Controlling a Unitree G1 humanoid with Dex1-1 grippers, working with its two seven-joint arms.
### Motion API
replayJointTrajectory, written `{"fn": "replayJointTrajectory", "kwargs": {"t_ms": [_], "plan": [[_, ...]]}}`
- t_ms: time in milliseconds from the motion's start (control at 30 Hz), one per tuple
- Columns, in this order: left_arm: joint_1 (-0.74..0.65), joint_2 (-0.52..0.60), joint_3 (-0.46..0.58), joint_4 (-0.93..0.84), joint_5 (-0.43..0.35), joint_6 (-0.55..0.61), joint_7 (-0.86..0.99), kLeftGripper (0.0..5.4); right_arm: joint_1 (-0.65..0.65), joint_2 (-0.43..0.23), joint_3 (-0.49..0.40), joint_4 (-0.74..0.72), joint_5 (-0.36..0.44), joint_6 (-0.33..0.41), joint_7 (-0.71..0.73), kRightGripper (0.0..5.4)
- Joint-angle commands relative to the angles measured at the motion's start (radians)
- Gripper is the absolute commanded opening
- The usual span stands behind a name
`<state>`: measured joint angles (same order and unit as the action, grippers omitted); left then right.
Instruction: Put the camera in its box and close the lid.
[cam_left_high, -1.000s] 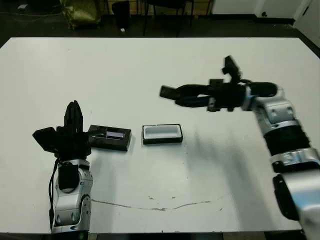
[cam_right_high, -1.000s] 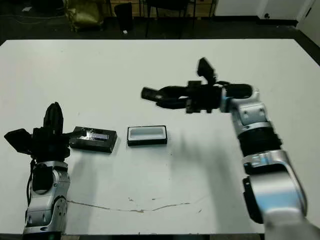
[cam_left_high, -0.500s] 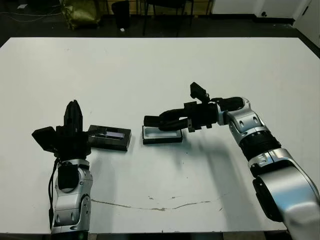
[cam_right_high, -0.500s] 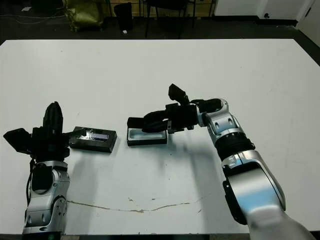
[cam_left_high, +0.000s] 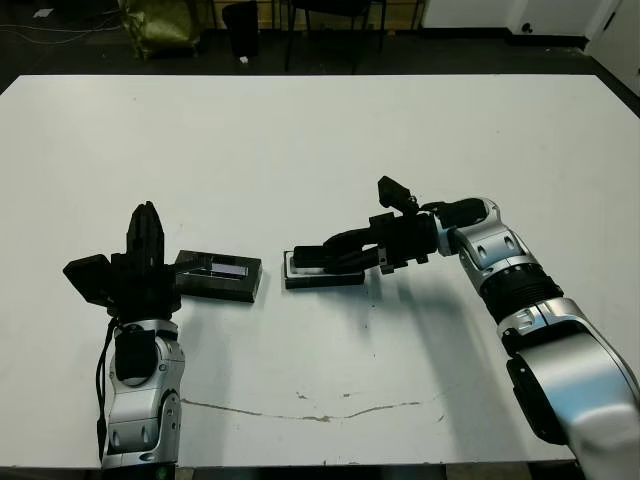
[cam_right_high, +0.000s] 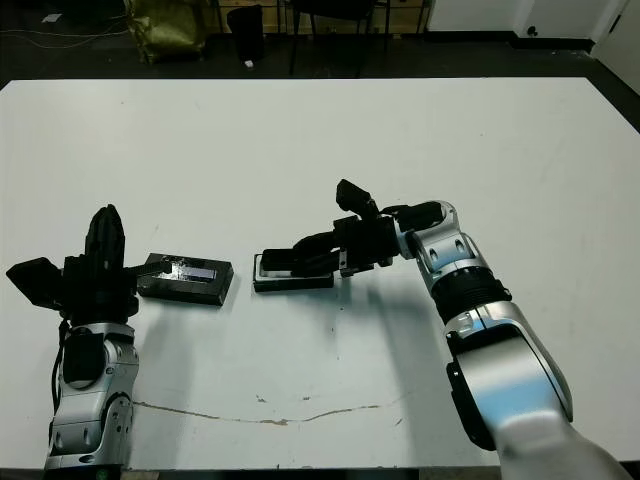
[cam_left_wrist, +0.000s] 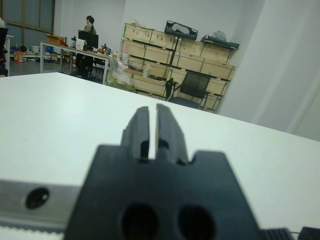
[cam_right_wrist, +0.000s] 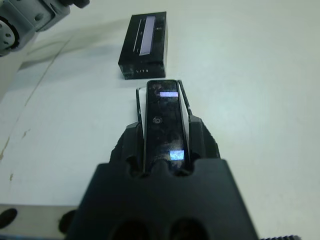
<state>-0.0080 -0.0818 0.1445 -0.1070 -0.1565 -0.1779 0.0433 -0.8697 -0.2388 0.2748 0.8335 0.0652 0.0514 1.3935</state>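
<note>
1. Camera (cam_right_wrist: 162, 120) is our starting point: we see the slim black bar clamped between the two black fingers (cam_right_wrist: 200, 137) of the right pincer (cam_left_high: 325, 257), with a pale glint near its far end and another near the fingers.
2. We see the camera lying lengthwise directly over the box (cam_left_high: 352, 277), low enough that it hides most of the white inside; whether it rests on the bottom or hovers just above, we cannot tell.
3. We find the box near the middle of the white tabletop (cam_left_high: 320, 140), its black rim showing on either side of the camera in the right wrist view.
4. We see the lid (cam_left_high: 219, 275) lying flat on the tabletop just beside the box, on the robot's left, apart from it by a narrow gap; the silvery-lavender stripe faces up.
5. We note that the right arm (cam_left_high: 500, 260) reaches in from the right, stretched low across the tabletop toward the box.
6. We see the left pincer (cam_left_high: 147, 235) pointing forward, nearly level, just beside the lid's outer end, its fingers (cam_left_wrist: 170, 132) drawn together with only a thin slit between them and nothing held.
7. Beyond the tabletop, the left wrist view shows us shelves of stacked cardboard boxes (cam_left_wrist: 165, 55), a black chair (cam_left_wrist: 192, 87) and a person (cam_left_wrist: 90, 25) at a far desk.
</note>
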Motion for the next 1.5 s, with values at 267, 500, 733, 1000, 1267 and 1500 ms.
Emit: {"fn": "replayJointTrajectory", "kwargs": {"t_ms": [267,500,733,1000,1267,1500], "plan": [[0.019,0.002,0.0,0.01,0.007,0.006,0.008,0.0,-0.04,-0.009,0.026,-0.008,-0.04,0.031,0.012,0.78],[0.02,0.0,0.001,0.007,-0.002,0.013,0.008,0.0,-0.049,0.003,0.045,-0.004,-0.057,0.018,0.017,0.78],[0.023,0.003,-0.003,0.011,0.013,0.006,0.01,0.0,-0.056,0.01,0.068,-0.007,-0.07,0.035,0.025,0.78],[0.022,0.001,-0.003,0.016,0.012,-0.003,0.012,0.0,-0.069,0.021,0.083,0.005,-0.091,0.027,0.026,0.78],[0.021,-0.001,-0.002,0.015,-0.004,0.006,0.007,0.0,-0.071,0.031,0.091,0.018,-0.101,0.026,0.03,0.78],[0.023,-0.004,-0.003,0.017,0.0,-0.001,0.011,0.0,-0.059,0.036,0.094,-0.003,-0.119,0.021,0.003,0.78]]}}
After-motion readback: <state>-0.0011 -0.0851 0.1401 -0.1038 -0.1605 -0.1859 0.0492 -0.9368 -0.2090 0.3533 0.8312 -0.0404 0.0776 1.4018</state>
